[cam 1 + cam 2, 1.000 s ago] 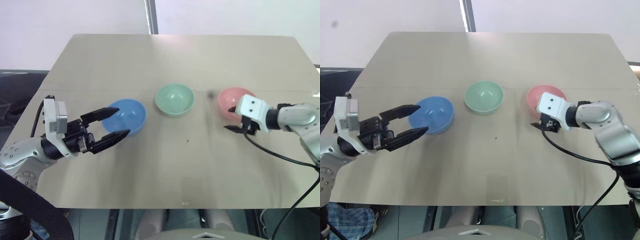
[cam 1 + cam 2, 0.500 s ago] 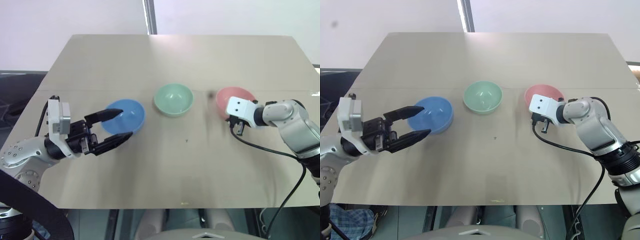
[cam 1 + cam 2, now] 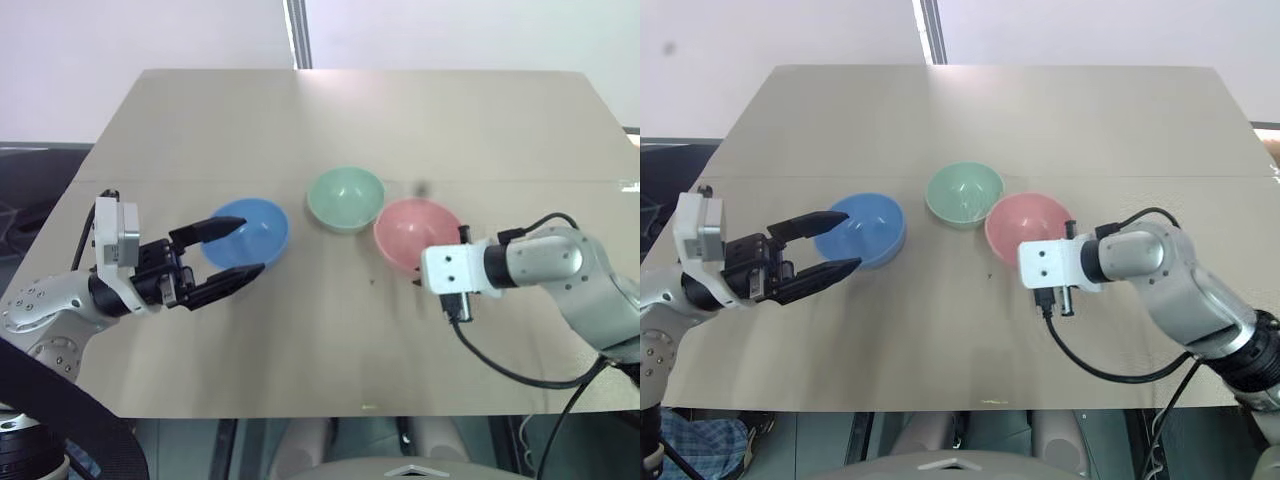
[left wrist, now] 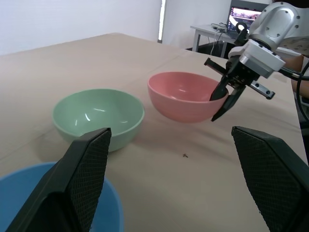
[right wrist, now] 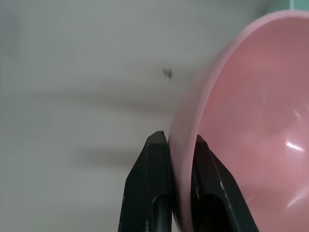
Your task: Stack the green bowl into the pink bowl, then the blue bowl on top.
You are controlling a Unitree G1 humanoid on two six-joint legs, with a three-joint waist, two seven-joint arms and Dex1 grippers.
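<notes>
The pink bowl (image 3: 410, 228) is just right of the green bowl (image 3: 345, 197) at mid-table, almost touching it. My right gripper (image 5: 176, 140) is shut on the pink bowl's near rim, one finger inside and one outside. In the left wrist view that gripper (image 4: 222, 94) pinches the rim and the pink bowl (image 4: 181, 96) looks slightly tilted. The blue bowl (image 3: 250, 232) stands left of the green one. My left gripper (image 3: 250, 245) is open and level at the blue bowl's near left side, holding nothing.
The beige table (image 3: 300, 340) has bare room along its front and a wide far half behind the bowls. A black cable (image 3: 500, 365) loops from my right wrist over the table's right front. A tiny dark speck (image 4: 185, 155) lies before the pink bowl.
My right gripper has shut on the pink bowl's rim and carried it left, from the table's right side to beside the green bowl. The left arm has not moved.
</notes>
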